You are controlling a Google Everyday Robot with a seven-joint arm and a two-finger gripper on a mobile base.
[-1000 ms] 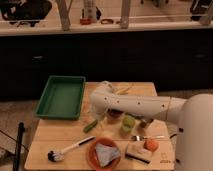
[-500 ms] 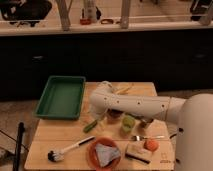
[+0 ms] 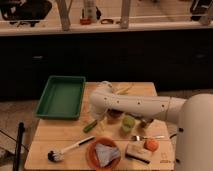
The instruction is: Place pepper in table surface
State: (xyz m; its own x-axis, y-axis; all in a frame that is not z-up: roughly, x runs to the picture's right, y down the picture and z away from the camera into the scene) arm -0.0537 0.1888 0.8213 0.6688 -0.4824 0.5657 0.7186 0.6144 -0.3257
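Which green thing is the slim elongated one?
The pepper, beside the hand below the arm's bend; the green tray is broad and boxy, the light green cup round.

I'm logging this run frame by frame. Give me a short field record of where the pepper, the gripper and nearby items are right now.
pepper: slim, green, slanted, low at the table surface, just past the green tray's near right corner
gripper: at the pepper's upper right end; whether it grips the pepper cannot be told
light green cup: right of the pepper, apart from it
orange plate: front centre of the table
brush: front left, beside the plate
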